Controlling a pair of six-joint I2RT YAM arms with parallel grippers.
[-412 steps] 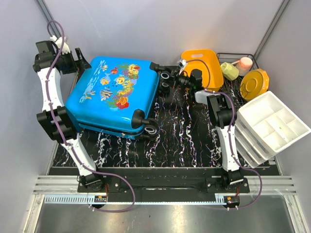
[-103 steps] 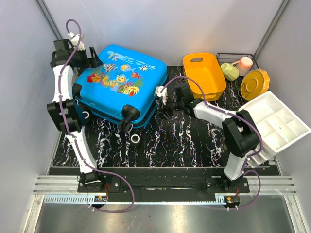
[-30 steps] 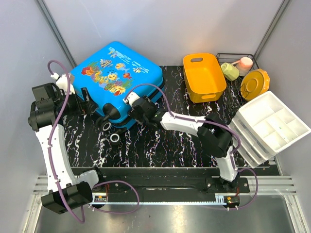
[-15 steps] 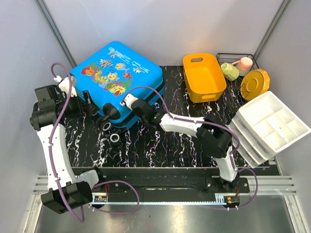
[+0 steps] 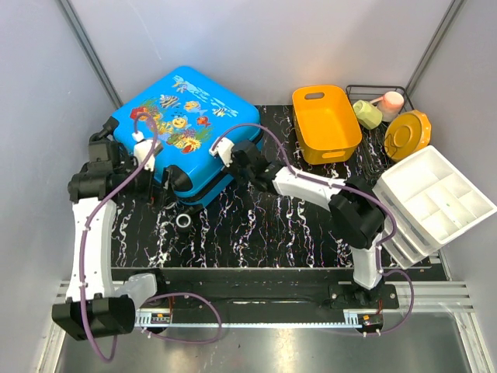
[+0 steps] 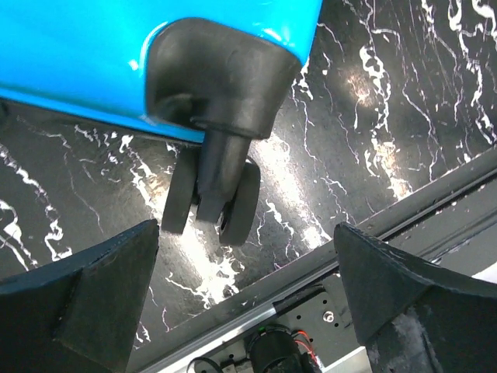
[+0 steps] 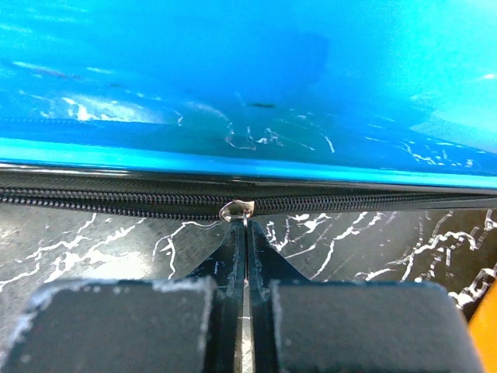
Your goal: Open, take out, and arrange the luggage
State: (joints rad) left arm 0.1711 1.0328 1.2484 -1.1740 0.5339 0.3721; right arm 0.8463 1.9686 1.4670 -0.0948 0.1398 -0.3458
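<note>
From above, the closed luggage (image 5: 194,109) lies at back left, the right gripper (image 5: 229,163) at its near-right edge, the left gripper (image 5: 149,165) at its near-left corner. Left wrist view: jaws spread wide, a wheel (image 6: 211,200) just ahead between them. Right wrist view: fingers pinched on the zipper pull (image 7: 237,210), the zipper track (image 7: 116,198) running sideways across, so the tug should follow it.

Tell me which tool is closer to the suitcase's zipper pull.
Right. The right tool is shut on the zipper pull along the luggage seam; the left tool is open beside a wheel.
</note>
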